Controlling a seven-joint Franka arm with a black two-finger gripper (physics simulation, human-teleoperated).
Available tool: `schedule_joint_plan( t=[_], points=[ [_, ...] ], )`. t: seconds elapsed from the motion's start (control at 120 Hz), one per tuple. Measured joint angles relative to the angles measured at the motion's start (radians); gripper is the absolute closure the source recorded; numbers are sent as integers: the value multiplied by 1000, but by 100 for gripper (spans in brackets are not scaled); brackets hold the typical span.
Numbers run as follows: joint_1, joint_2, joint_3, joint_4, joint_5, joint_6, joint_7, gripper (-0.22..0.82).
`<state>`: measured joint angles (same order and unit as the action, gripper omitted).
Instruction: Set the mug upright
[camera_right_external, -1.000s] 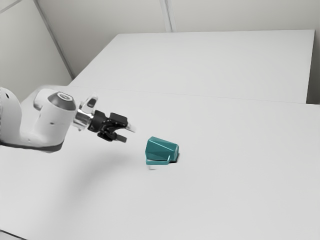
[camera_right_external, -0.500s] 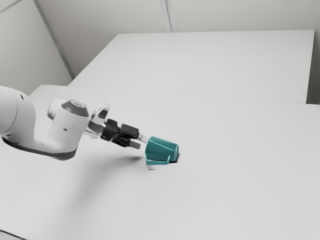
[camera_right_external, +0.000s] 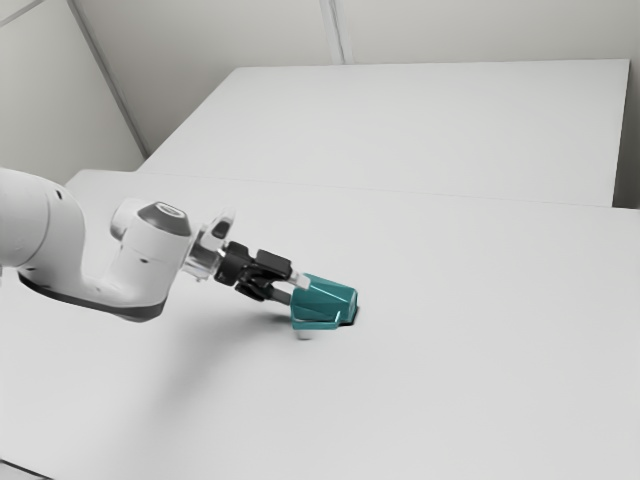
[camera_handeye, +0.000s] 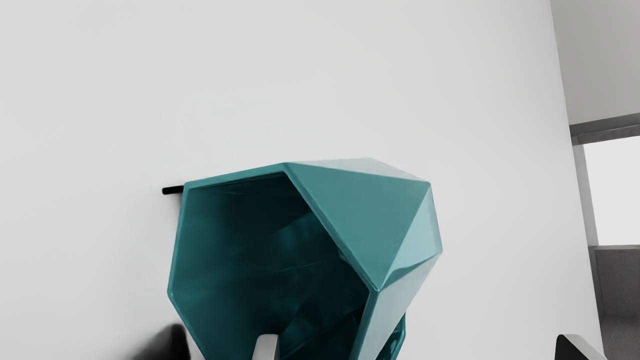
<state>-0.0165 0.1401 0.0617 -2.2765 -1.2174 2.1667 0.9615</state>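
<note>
Some kind of plain indoor room, can't tell if it's a lab or an office tbh: white table (camera_right_external: 450, 400) near, another white surface (camera_right_external: 430, 130) far, pale walls (camera_right_external: 480, 30) behind, grey-framed bright opening (camera_handeye: 586, 195) in the wrist view.

Mug (camera_handeye: 360, 215) partly outside wrist view

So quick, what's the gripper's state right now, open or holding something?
Gripper: open, holding nothing, fingers apart at the teal faceted mug.

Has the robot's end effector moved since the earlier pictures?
Yes. The end effector has moved toward the exterior view's right, up to the mug, which lies in the same spot as before.
</note>
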Motion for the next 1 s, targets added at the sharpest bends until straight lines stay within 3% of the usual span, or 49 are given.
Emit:
schedule_joint_plan(
  t=[0.592, 1.0],
  points=[
    [0, 21, -9, 11, -16, -4, -37, 11],
    [0, 31, -10, 10, -32, -8, -34, 37]
  ],
)
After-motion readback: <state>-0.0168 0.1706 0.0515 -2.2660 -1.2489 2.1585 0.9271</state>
